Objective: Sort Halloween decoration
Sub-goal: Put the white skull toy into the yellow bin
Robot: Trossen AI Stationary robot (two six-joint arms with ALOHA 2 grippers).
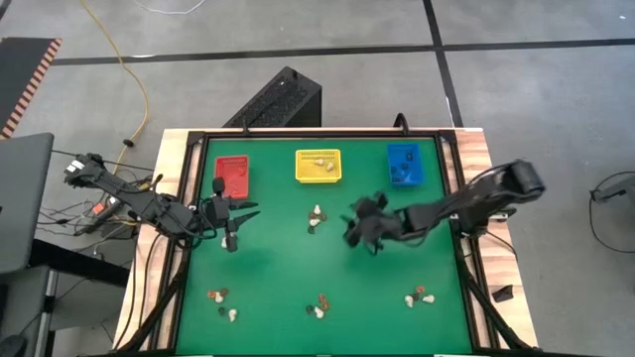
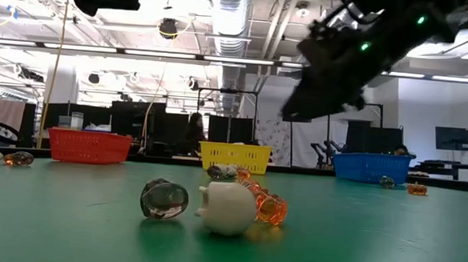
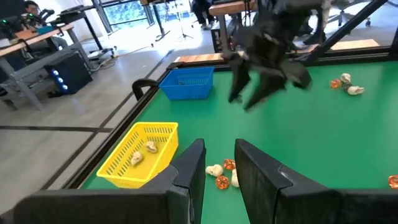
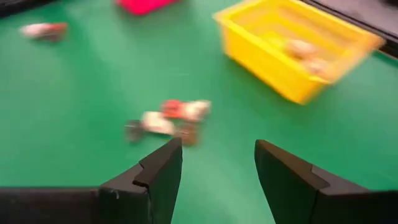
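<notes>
**Both hands empty, trinkets sitting in clusters on green surface**

R hand (image 1: 349,226) is hovering over mid-surface, fingers (image 4: 163,177) partly open, nothing between them. It's pointing toward the center trinket cluster (image 1: 316,218), just at the hand's 9 o'clock. Wrist view is showing that cluster (image 4: 166,122) blurred ahead of the fingers, not touching.

L hand (image 1: 234,212) is hanging over the surface (image 1: 278,268) at the red bin's (image 1: 232,175) 6 o'clock, fingers (image 3: 189,177) standing slightly apart w/ a narrow gap, gripping nothing.

Halloween decoration: 5 clusters lying on the surface – center one, one near L hand, plus three along the 6 o'clock edge: left (image 1: 221,301), mid (image 1: 319,306), right (image 1: 420,297). Cream pieces are also sitting in the yellow bin (image 1: 318,166); something dark is in the blue bin (image 1: 404,164), can't tell what. Bins are lining the 12 o'clock edge: red, yellow, blue.

Low view: cream piece (image 2: 224,206) is touching an orange one (image 2: 264,203), clear roundish piece (image 2: 164,199) just beside.
</notes>
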